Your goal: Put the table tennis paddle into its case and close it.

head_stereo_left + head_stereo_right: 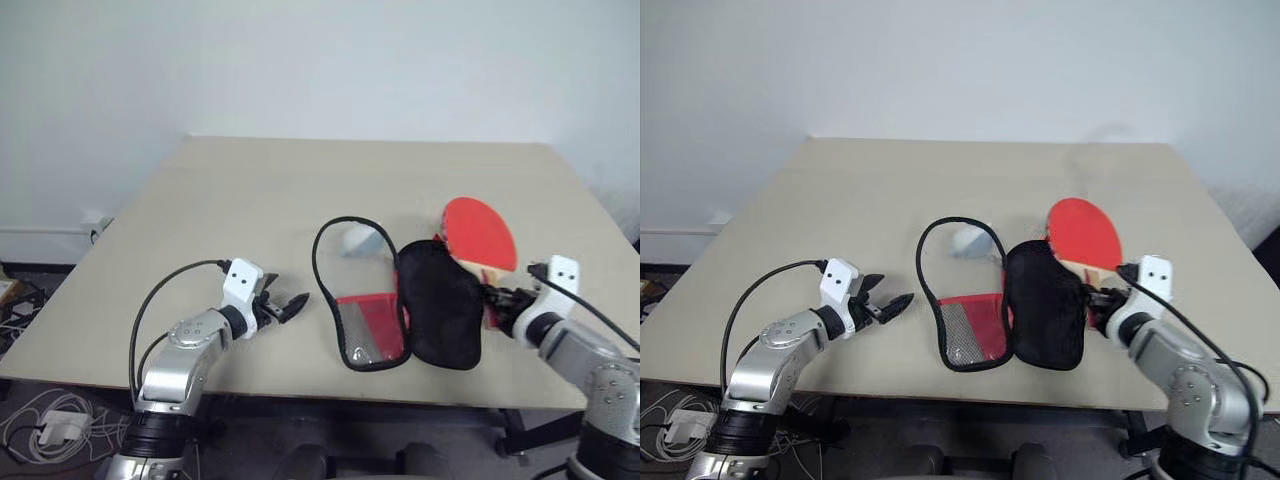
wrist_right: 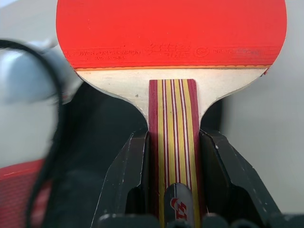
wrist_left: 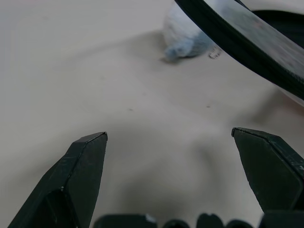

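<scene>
The table tennis paddle has its red face past the right side of the case, and its striped wooden handle runs back toward me. My right gripper is shut on that handle, one black finger on each side. The case lies unzipped and spread open near the table's front edge. Its black-lined half is on the right and its clear panel, backed with red, on the left. My left gripper hovers open just left of the case, with nothing between its fingers.
A small whitish lump lies inside the black loop of the case's edge, beyond the clear panel. The beige table stretches back to a white wall. Its front edge runs just below the case. Cables lie on the floor at the left.
</scene>
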Available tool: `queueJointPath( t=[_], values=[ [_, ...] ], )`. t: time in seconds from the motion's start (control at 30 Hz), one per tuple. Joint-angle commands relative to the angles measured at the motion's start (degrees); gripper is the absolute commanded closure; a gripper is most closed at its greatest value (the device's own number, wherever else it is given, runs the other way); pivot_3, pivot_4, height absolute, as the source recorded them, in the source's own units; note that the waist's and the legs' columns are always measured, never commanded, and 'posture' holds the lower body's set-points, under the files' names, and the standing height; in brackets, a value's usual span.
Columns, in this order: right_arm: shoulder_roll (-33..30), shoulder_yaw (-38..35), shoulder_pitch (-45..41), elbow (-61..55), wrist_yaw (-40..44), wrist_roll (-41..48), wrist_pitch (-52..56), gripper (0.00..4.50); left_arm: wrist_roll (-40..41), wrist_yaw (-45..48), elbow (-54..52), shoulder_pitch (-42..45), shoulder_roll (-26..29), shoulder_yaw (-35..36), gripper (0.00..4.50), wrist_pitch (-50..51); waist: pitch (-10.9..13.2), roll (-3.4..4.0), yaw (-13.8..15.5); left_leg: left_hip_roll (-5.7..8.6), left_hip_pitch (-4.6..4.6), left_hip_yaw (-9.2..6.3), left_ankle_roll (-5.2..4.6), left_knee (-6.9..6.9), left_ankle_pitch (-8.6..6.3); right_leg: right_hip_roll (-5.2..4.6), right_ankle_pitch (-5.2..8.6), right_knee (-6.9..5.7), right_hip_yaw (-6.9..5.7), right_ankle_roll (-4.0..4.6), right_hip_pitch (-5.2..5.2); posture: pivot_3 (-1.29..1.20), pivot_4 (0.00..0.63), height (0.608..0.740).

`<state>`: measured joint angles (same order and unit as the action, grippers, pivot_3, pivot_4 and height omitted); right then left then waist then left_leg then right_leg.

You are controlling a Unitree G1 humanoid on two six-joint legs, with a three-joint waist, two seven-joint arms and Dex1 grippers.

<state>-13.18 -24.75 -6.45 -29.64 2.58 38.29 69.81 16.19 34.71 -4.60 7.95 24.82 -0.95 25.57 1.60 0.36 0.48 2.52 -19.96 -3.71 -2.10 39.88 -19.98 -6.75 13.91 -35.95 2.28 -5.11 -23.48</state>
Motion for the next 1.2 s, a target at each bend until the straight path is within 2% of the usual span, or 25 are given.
queueJointPath(
  t=[0.03,0.3,0.73,1.2],
  values=[
    [2.47,0.71,0.09,-3.98,-2.8,0.09,-0.45,3.39,-0.16,0.44,-0.91,1.11,0.36,0.42,0.0,-0.78,0.0,0.0,0.01,-0.01,-0.01,-0.03,0.03,0.0,0.02,0.01,0.0,-0.01,-0.03,0.0,-0.01,0.0,0.0,0.716],
    [8.53,5.0,1.7,-5.23,-7.75,-0.88,0.75,3.39,-0.52,0.55,-0.08,1.18,-0.28,-0.5,0.0,-1.32,-0.01,0.03,-0.11,-0.03,0.05,-0.03,0.13,0.02,0.13,0.06,-0.04,-0.22,-0.03,0.07,0.0,0.0,0.0,0.716],
    [6.64,8.81,6.01,-5.13,-7.67,-5.71,-2.01,3.39,-0.24,0.59,-0.32,1.03,0.02,-0.1,0.0,-1.37,-0.03,0.02,-0.29,-0.01,0.08,-0.07,0.13,0.04,0.13,0.06,-0.04,-0.25,-0.08,0.07,0.04,0.0,0.0,0.716],
    [7.97,7.47,7.75,-4.52,-9.3,-6.51,-1.66,3.39,-0.01,0.31,-0.46,1.22,-0.43,-0.19,0.0,-1.08,-0.04,0.0,-0.23,-0.01,0.1,-0.09,0.13,0.05,0.13,0.06,-0.04,-0.25,-0.09,0.07,0.08,0.0,0.0,0.716]
  ],
)
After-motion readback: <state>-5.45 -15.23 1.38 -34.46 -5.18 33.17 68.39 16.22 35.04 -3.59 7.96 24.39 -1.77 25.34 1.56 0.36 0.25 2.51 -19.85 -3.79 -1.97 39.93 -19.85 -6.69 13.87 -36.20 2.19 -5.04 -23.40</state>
